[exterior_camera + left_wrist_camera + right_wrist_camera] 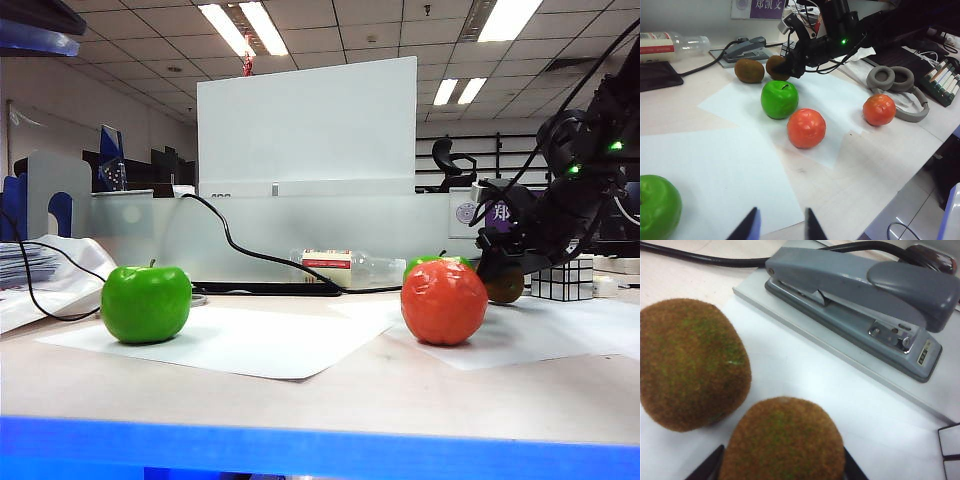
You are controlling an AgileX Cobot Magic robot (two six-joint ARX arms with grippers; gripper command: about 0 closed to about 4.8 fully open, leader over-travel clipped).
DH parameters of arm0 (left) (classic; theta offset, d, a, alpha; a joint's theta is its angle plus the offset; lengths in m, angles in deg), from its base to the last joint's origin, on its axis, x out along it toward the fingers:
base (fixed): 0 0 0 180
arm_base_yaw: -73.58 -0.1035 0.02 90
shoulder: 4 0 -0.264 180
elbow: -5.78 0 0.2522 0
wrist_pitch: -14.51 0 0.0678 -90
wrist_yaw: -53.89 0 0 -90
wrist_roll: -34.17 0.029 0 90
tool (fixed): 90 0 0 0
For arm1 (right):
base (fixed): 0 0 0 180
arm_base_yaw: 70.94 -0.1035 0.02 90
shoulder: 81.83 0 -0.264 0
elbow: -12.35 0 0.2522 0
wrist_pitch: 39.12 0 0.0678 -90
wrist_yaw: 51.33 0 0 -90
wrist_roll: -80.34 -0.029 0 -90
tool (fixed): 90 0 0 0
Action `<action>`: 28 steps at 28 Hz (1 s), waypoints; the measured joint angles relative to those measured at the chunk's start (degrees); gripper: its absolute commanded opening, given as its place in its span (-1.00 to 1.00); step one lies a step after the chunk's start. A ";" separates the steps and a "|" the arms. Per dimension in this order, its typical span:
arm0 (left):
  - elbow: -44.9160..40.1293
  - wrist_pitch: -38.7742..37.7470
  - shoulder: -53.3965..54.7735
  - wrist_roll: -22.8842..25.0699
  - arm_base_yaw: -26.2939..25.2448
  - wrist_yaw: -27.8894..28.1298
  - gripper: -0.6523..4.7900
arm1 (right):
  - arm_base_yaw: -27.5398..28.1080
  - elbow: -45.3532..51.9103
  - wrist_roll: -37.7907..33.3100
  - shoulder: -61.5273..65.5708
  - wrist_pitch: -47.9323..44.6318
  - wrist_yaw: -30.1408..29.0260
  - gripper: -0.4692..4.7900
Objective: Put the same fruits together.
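Right now the right gripper point(782, 467) straddles one fuzzy brown oval kiwi point(782, 440), its twin kiwi point(690, 365) just beside; left gripper point(780, 227) hovers part-open, empty, well away.

A grey stapler point(855, 315) lies on a pale flat pad point(805, 325) near the back edge of the table point(880, 170), with a black cable point(715, 260) running past it. An empty clear plastic bottle point(345, 268) lies on its side along that back edge. Grey headphones point(897, 82) rest near the table's right edge, beside a keyboard point(942, 80). A mirrored cube point(562, 278) stands toward the back right. White paper sheets point(715, 170) cover much of the tabletop.
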 measured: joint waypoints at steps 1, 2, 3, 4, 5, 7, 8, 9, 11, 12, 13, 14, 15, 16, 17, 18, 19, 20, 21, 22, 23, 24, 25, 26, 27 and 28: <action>0.00 0.02 0.00 0.09 0.00 0.00 -0.30 | 0.00 -0.02 0.09 0.00 -0.02 0.00 0.89; 0.00 0.02 0.00 0.20 0.00 0.04 -0.30 | 0.00 -0.02 0.09 0.00 -0.07 0.04 1.00; 0.00 0.00 0.00 0.22 0.00 0.33 -0.30 | 0.00 -0.02 0.09 0.00 -0.09 0.09 1.00; 0.00 0.00 0.00 0.24 0.00 0.66 -0.30 | 0.00 -0.02 0.07 0.00 -0.11 0.15 1.00; 0.00 0.02 0.00 0.26 0.00 0.81 -0.30 | 0.00 -0.02 -0.04 0.00 -0.11 0.26 1.00; 0.00 0.02 0.00 0.31 0.00 0.90 -0.30 | 0.00 -0.02 0.11 0.00 -0.11 0.42 1.00; 0.00 0.02 0.00 0.33 0.00 0.90 -0.30 | 0.00 -0.02 0.20 0.00 -0.13 0.59 1.00; 0.00 0.02 0.00 0.35 0.00 0.92 -0.30 | -0.02 -0.02 0.15 0.00 -0.13 0.85 1.00; 0.00 0.00 0.00 0.35 0.00 1.03 -0.30 | -0.02 -0.02 0.09 0.02 -0.13 1.22 1.00; 0.00 0.02 0.00 0.37 0.00 1.05 -0.30 | -0.02 -0.02 0.15 0.02 -0.26 1.29 1.00; 0.00 0.02 0.00 0.37 0.00 1.05 -0.30 | -0.02 -0.02 0.04 0.02 -0.55 1.31 1.00; 0.00 0.00 0.00 0.37 0.00 1.07 -0.30 | -0.02 -0.02 -0.22 -0.02 -1.09 1.40 1.00; 0.00 0.02 0.00 0.37 0.00 1.07 -0.30 | -0.02 0.00 -0.26 -0.13 -1.14 1.42 1.00; 0.00 0.00 0.00 0.37 0.00 1.07 -0.30 | -0.02 0.00 -0.44 -0.55 -1.29 1.42 1.00; 0.00 0.02 0.00 0.37 0.00 1.09 -0.30 | -0.02 0.00 -0.46 -0.94 -1.40 1.42 1.00; 0.00 0.02 0.00 0.37 0.00 1.09 -0.30 | -0.02 -0.07 -0.57 -2.14 -1.44 1.42 1.00; 0.00 0.00 0.00 0.42 0.00 1.09 -0.30 | -0.02 -0.33 -0.70 -2.82 -1.49 1.40 1.00; 0.00 0.00 0.00 0.55 0.00 1.09 -0.30 | -0.02 -1.53 -1.09 -3.50 -1.49 1.38 1.00; 0.00 0.00 0.00 0.61 0.00 1.09 -0.30 | -0.02 -2.12 -1.18 -4.09 -1.33 1.38 1.00; 0.00 0.00 0.00 0.61 0.00 1.11 -0.30 | -0.02 -2.19 -1.33 -5.73 -0.85 1.38 1.00; 0.00 0.02 0.00 0.61 0.00 1.11 -0.30 | -0.02 -2.16 -1.55 -6.73 -0.22 1.36 1.00; 0.00 0.00 0.00 0.61 0.00 1.09 -0.30 | -0.02 -2.19 -1.79 -8.13 0.90 1.03 1.00; 0.00 0.02 -0.02 0.61 0.00 1.09 -0.30 | -0.02 -2.16 -2.27 -9.03 2.32 0.13 1.00; 0.00 0.00 -0.02 0.61 0.00 1.09 -0.30 | 0.00 -2.16 -3.15 -10.10 4.33 -0.92 1.00; 0.00 0.02 -0.02 0.61 0.00 1.11 -0.30 | 0.00 -2.14 -3.80 -11.04 6.16 -2.05 1.00; 0.00 0.02 -0.02 0.61 0.00 1.09 -0.30 | 0.00 -2.10 -4.42 -12.37 8.48 -3.65 1.00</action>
